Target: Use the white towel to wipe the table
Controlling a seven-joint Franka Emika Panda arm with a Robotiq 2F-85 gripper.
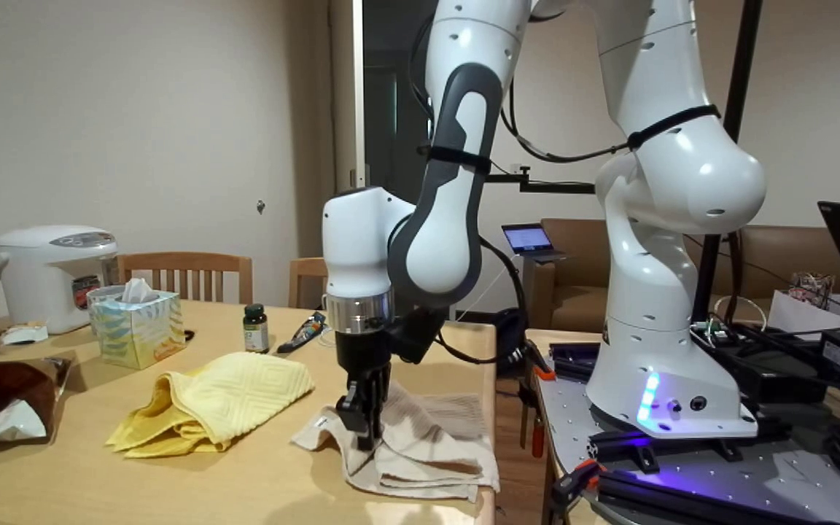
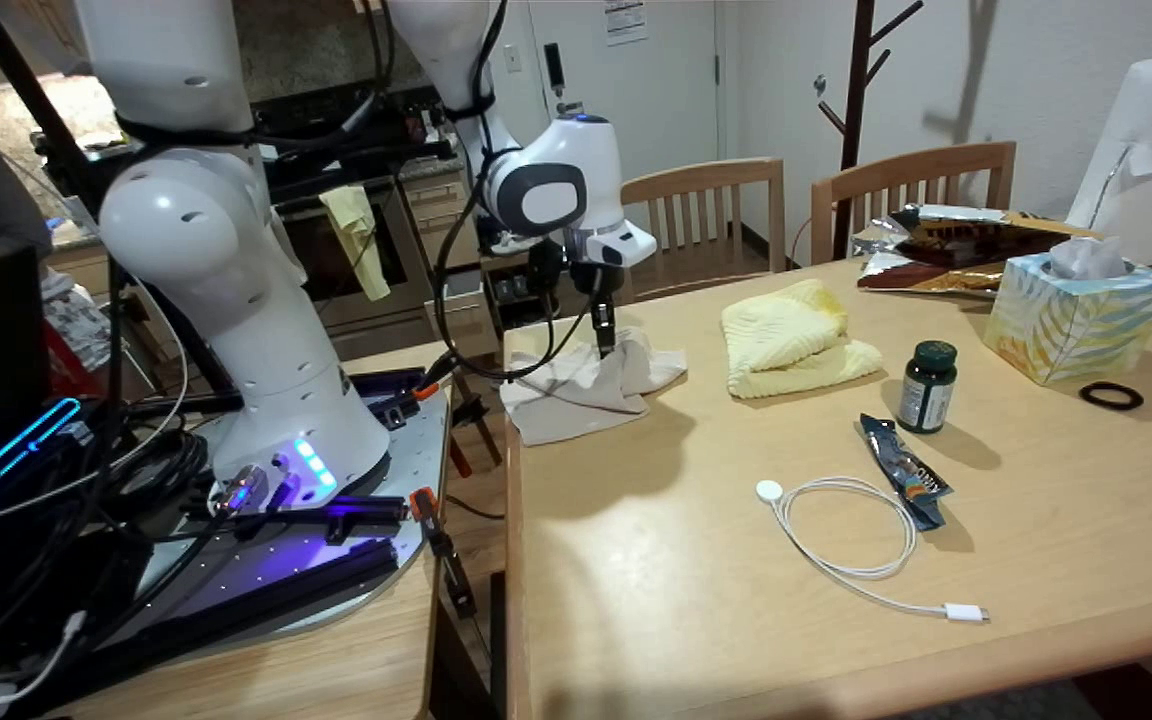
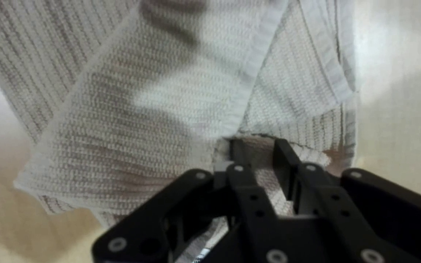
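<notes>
1. Down among the folds of the white towel [image 1: 427, 445], our claw [image 3: 258, 149] points at the cloth. Its fingers [image 3: 286, 160] stand a narrow gap apart, with shaded fabric showing in that gap; whether a fold is pinched there, we cannot tell.

2. Just around the fingertips, the towel is rumpled and partly folded over itself. In both exterior views we find it on the desk [image 2: 696, 600], reaching the edge that faces the robot's base [image 1: 671, 372].

3. We judge the step in hand to be letting go of the towel; its bunched lie suggests that wiping has yet to begin, though we can't rule out a pause between strokes.

4. Next, we want the claw closed firmly on a thick fold, then a low, level sweep with the fabric pressed lightly to the wood, rather than a high lift.

5. Near the towel but apart from it lies the yellow cloth [image 1: 238, 394], which would cut short a long stroke away from the base.

6. Farther out, we should steer clear of the upright green bottle [image 2: 928, 388], the small packet [image 2: 904, 472] and the tissue box [image 2: 1081, 310].
</notes>
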